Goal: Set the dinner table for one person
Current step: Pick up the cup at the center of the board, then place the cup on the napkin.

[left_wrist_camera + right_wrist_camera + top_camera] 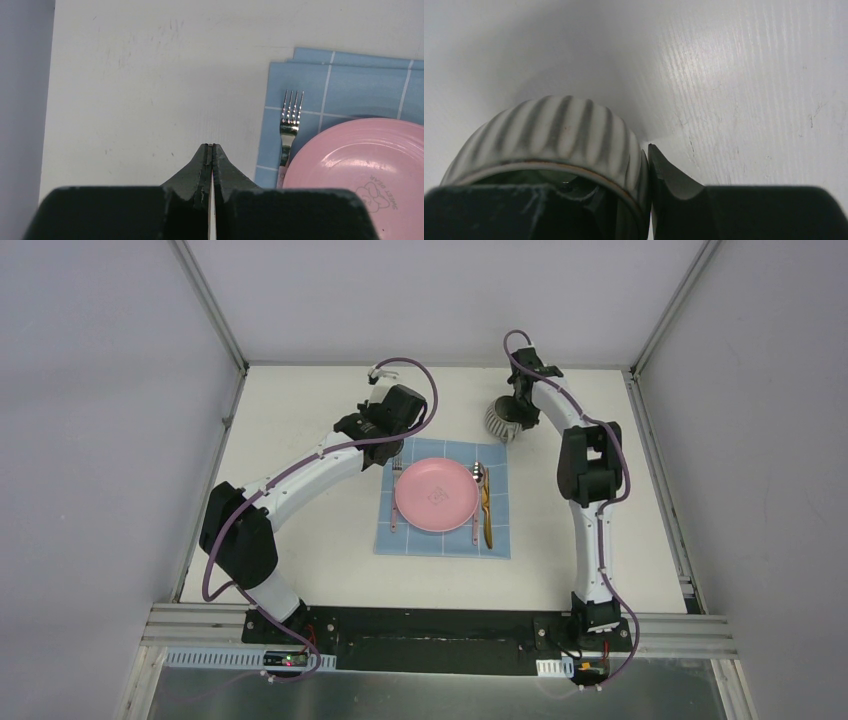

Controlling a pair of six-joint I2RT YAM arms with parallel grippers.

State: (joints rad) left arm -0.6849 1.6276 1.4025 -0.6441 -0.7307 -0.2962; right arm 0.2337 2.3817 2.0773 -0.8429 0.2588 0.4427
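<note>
We see the dinner table point(290, 430), matte and off-white, filling the middle of the top view. Its long axis runs left to right between grey walls point(90, 390) and metal rails point(212, 310). At upper centre the left gripper point(211, 150) is pinched together on nothing, beside the blue cloth point(350, 85). At upper right the right gripper point(644, 170) clamps a striped cup point(559, 125) by its rim.

left arm point(310, 475): white links, black joint housings, purple cable point(436, 398) strung along it | right arm point(595, 540): same colours, own purple cable | bases: bolted on black base plate point(440, 625) | left gripper point(211, 146): dark tapered fingers, scuffed
</note>
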